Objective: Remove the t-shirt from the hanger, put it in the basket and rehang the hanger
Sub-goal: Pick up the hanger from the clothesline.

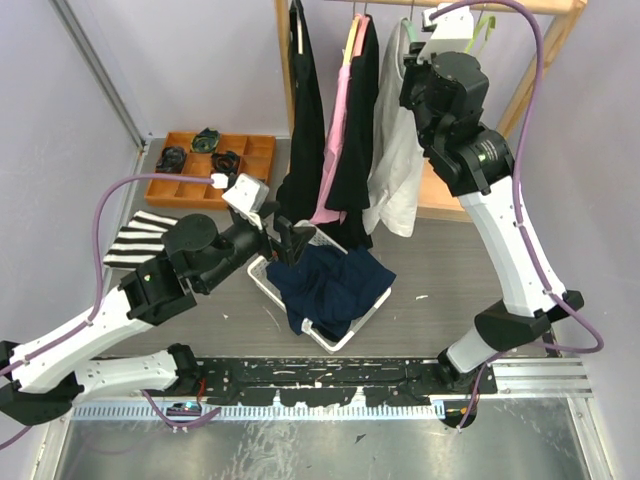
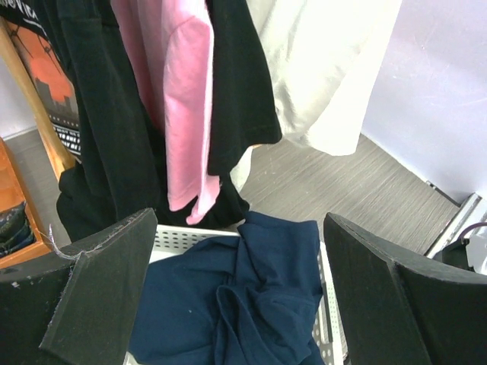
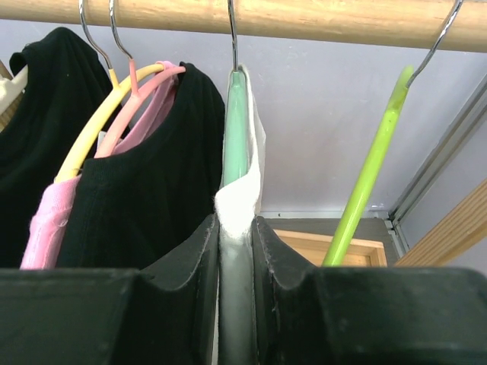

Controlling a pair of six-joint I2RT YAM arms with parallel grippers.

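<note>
Wooden rail (image 3: 251, 15) | right fingers (image 3: 186, 296) pinch white t-shirt (image 3: 242, 201) over half-hidden hanger (image 3: 236, 129) | left fingers (image 2: 99, 289) spread wide

Pale lavender walls (image 1: 200, 70) enclose a small work cell under soft, even light. The table (image 1: 450, 260) has a grey wood-grain top. A light wooden clothes rack (image 1: 545, 60) stands at the far side, its round rail (image 3: 319, 19) running across the top and a low wooden shelf (image 1: 440, 200) at its foot. A slanted aluminium post (image 1: 100, 75) rises by the left wall. A ribbed metal rail (image 1: 540, 372) lines the near edge, with brushed sheet metal (image 1: 300, 450) in front of it.
</note>
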